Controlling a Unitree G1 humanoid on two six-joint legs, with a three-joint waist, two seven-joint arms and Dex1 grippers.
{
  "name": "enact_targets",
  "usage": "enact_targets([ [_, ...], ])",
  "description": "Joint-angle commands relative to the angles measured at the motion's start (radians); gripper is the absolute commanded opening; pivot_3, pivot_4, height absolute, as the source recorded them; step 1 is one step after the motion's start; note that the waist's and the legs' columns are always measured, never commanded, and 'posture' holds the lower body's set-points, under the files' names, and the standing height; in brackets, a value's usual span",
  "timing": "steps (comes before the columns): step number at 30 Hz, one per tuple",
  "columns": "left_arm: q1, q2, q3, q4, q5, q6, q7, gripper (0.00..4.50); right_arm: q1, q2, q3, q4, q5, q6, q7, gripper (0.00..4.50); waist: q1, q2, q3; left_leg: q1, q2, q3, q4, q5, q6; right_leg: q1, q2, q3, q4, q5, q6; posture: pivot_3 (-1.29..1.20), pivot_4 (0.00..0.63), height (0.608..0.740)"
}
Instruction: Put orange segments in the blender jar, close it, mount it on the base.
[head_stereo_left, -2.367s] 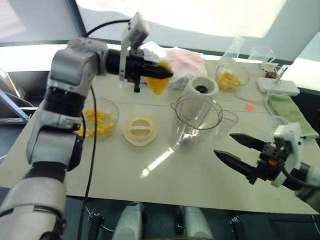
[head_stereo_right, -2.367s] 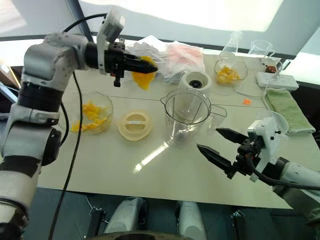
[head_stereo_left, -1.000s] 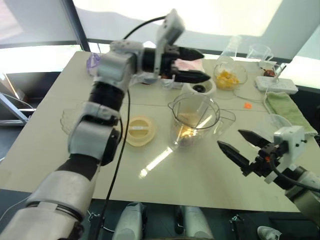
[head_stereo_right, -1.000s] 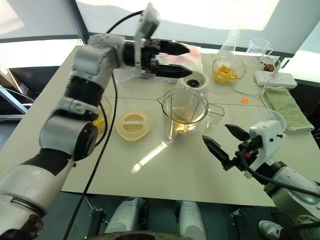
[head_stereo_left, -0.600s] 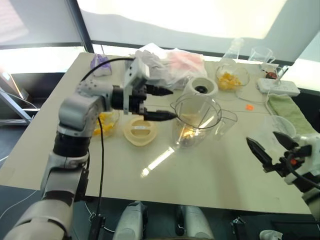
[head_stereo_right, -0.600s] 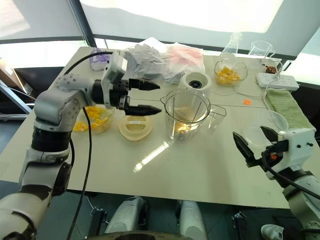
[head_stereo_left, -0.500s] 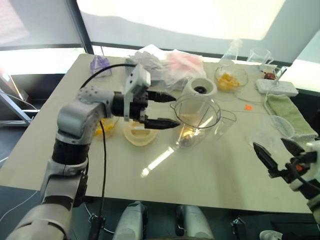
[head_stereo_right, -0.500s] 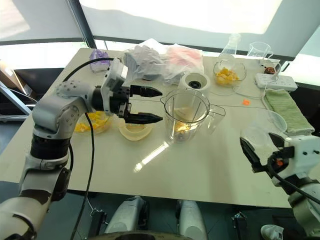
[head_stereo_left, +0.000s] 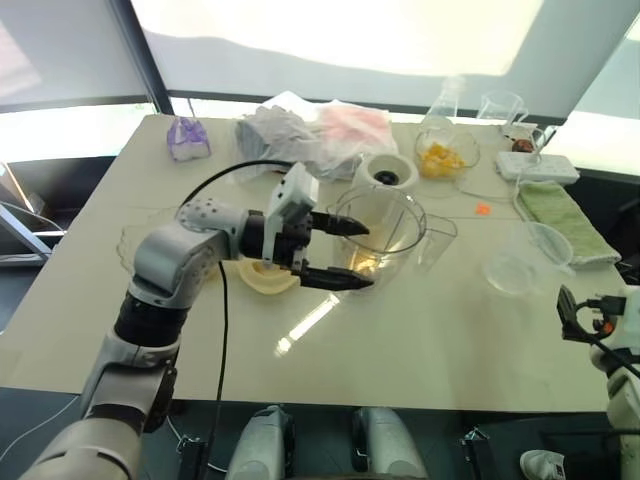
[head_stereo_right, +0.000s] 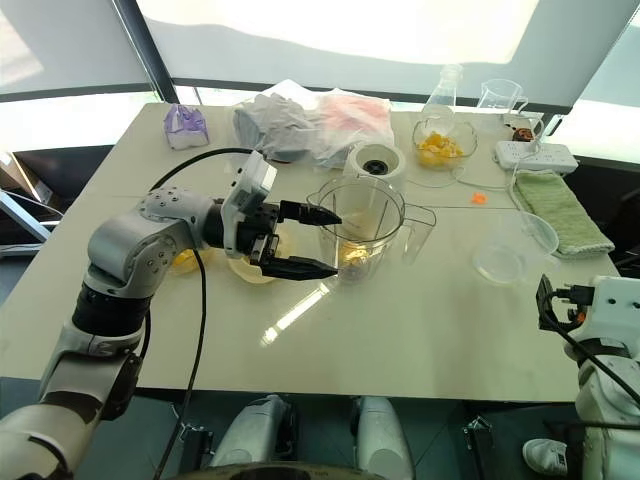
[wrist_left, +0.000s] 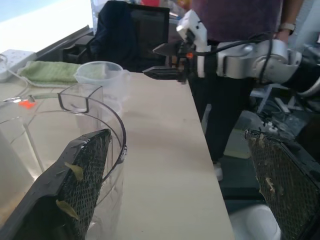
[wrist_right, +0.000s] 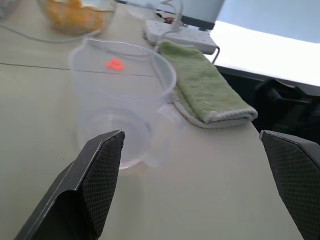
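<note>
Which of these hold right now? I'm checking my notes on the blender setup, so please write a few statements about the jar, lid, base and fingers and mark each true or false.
1. The blender jar is already mounted on the base. False: it stands on the table in front of the base, apart from it.
2. The left gripper has its fingers open beside the jar. True.
3. The pale-yellow lid is on the jar. False: it lies on the table behind the left gripper, and the jar's mouth is open.
4. Some orange segments lie in the bottom of the jar. True.
5. The right gripper is shut on the green towel. False: its fingers are open and hold nothing.
</note>
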Motion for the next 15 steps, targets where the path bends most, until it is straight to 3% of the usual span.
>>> enact_targets([
  [1,-0.026,0.016,-0.002,0.011,-0.007,-0.034,-0.022,4.46,-0.077,-0.006,0.018,0.103,-0.059,-0.056,-0.017,4.50,0.000,0.000,0.000,0.000,0.000,0.000,0.000,0.000,0.000,0.000,0.001,0.000,0.000,0.000,0.000,0.00,0.150,0.740],
  [15,-0.011,0.059,-0.010,-0.013,-0.019,-0.036,-0.012,4.46,-0.235,-0.009,0.052,0.377,-0.154,-0.157,-0.036,4.50,-0.002,0.001,0.000,0.000,0.000,0.000,0.000,0.000,0.000,0.000,0.000,0.001,0.000,0.000,0.000,0.00,0.150,0.740],
])
